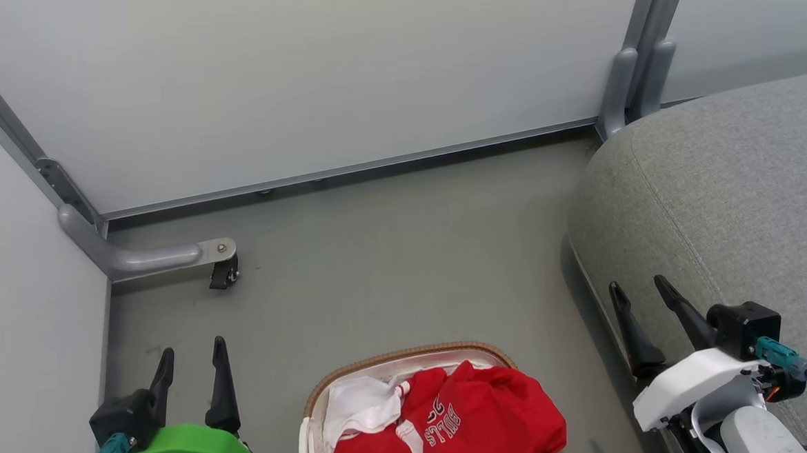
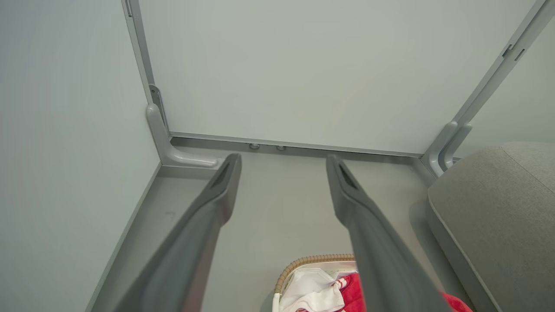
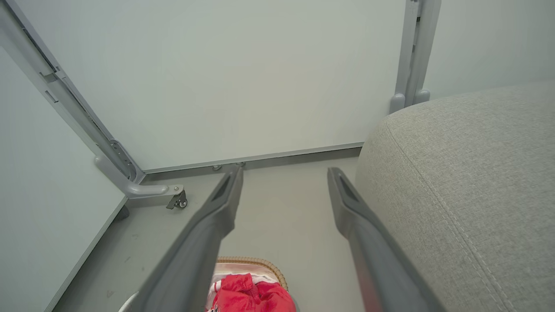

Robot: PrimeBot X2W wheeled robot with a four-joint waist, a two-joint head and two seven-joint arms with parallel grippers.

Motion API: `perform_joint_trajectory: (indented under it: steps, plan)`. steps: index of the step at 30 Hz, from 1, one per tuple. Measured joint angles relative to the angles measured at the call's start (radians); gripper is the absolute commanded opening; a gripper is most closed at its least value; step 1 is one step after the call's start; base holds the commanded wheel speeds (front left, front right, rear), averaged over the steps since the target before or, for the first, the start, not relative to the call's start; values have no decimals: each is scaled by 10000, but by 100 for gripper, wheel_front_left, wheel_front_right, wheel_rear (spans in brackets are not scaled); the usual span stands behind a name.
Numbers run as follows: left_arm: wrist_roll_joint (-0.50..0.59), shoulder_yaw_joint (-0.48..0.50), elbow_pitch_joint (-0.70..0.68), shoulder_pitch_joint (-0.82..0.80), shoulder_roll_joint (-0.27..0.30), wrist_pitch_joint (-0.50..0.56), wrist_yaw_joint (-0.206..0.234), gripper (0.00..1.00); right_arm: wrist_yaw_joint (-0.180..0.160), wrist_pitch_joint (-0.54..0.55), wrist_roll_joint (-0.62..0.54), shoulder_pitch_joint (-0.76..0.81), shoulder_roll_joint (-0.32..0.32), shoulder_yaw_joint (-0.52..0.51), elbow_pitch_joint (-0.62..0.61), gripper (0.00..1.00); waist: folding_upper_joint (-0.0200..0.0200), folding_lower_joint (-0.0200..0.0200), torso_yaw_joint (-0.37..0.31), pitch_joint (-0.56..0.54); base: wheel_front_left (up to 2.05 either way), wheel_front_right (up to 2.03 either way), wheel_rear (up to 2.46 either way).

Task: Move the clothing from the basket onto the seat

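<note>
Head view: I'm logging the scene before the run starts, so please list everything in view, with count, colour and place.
clothing: heap, count unclear, red, in basket
basket: one, cream, brown rim, on floor, bottom centre
white cloth: one, white, basket's left part
sofa: one, light grey, right of basket
panels: several, pale grey, behind and left
caster: one, black, under left frame foot
floor: one, grey, under the basket
left gripper: one, dark fingers, open, lower left
right gripper: one, dark fingers, open, lower right
</note>
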Motion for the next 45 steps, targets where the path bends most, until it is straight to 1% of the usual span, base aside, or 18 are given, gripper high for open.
perform_joint_trajectory:
  steps: [17, 21, 25, 29, 37, 39, 45]
  plan:
    - [1264, 291, -100, 4, -261, -339, -257, 100, 0, -355, -1384, 12, 203, -205, -228, 100, 0, 0, -125, 181, 0, 0, 0]
    - [1532, 102, 138, -32, -301, -420, -339, 100, 0, -399, -1718, -160, 276, -136, -265, 100, 0, 0, -209, 471, 0, 0, 0]
    - [1753, -188, 366, -432, -322, -502, -362, 100, 4, -487, -2027, -527, 337, -73, -395, 100, 0, 0, -351, 934, 0, 0, 0]
    - [1877, -744, 769, -947, -268, -560, -391, 100, 4, -570, -2393, -910, 416, 27, -571, 100, 0, 0, -556, 1547, 0, 0, 0]
    - [1555, -2301, 1544, -2302, 236, -698, -395, 100, 6, -702, -2892, -1745, 522, 395, -1030, 100, 0, 0, -1097, 2940, 0, 0, 0]
    - [1409, -2652, 1758, -2615, 341, -713, -397, 100, 6, -702, -2847, -1887, 533, 510, -1151, 100, 0, 0, -1244, 3289, 0, 0, 0]
    - [535, -3607, 2393, -3573, 640, -713, -403, 100, 6, -702, -2460, -2309, 533, 869, -1544, 100, 0, 1, -1726, 4376, 0, 0, 0]
